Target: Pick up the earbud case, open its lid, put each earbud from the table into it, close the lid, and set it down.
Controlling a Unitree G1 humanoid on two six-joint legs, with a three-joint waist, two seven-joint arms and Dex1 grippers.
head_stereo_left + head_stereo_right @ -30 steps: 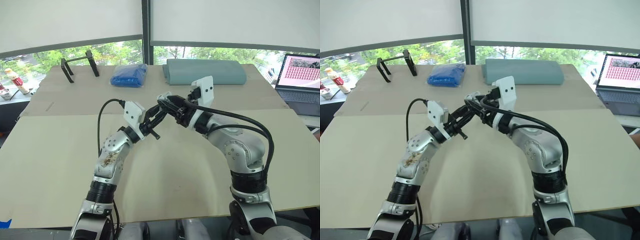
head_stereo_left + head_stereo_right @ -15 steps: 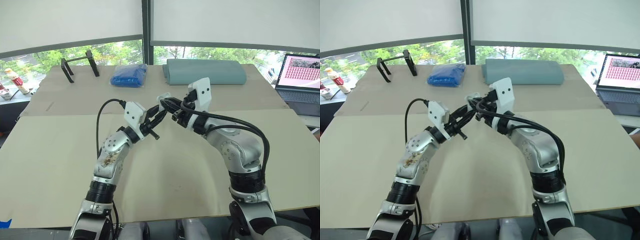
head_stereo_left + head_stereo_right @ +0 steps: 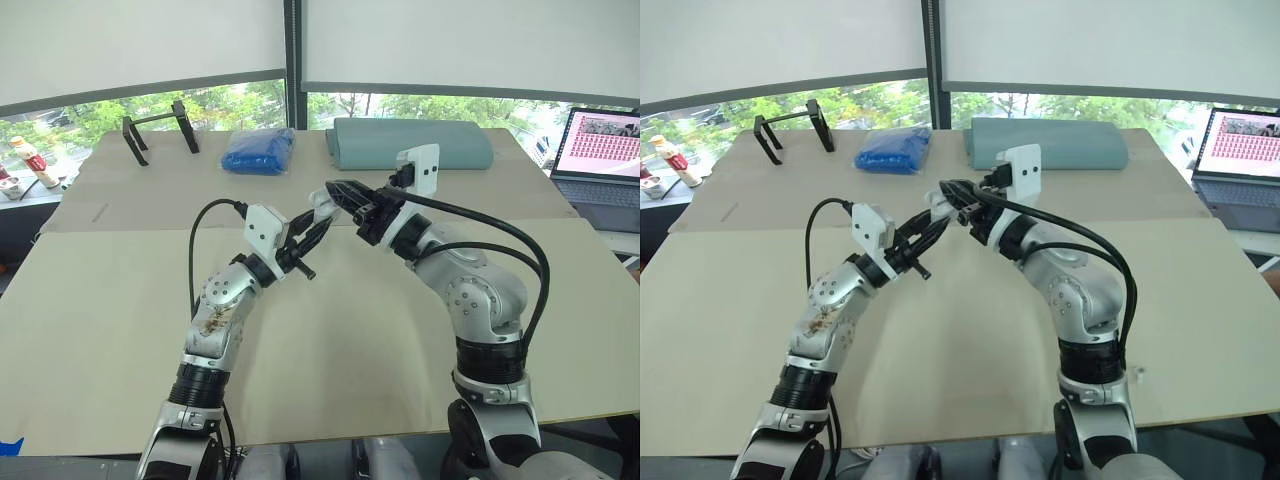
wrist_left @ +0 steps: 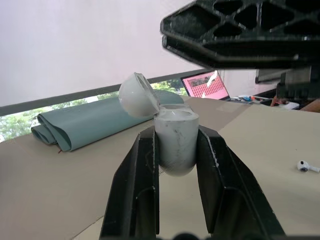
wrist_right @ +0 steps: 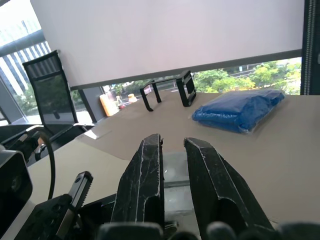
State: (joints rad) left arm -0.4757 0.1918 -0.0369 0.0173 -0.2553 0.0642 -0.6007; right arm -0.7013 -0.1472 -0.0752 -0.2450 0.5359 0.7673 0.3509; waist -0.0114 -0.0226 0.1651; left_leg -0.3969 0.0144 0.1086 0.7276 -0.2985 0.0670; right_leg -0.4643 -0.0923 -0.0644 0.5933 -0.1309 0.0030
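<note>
**Case held up, lid open, right gripper at its top**

Head camera first. The left gripper has the earbud case lifted clear of the table. The right gripper reaches in from the robot's right, its tips right at the top of the case. Beyond the case and a little to the robot's left lies a blue packet. Beyond the case to the right is a grey-green rolled mat. Farther left of the case stands a black stand, and well off to its right sits an open laptop.

Over to the left wrist camera, and the grip is plain. Both black fingers are clamped on the white body of the case, one on each side. The case stands upright and its rounded lid is tipped back on its hinge, wide open. I cannot tell whether anything sits inside. The right gripper's latticed black finger hangs just above the case. One earbud lies on the table, well apart from the case.

Now the right wrist camera. This arm's two fingers stand narrowly parted, with just a slim gap between them. The pale case shows through that gap, close beneath. The blue packet lies beyond the case, with the black stand farther back and an office chair off the table's edge.
</note>
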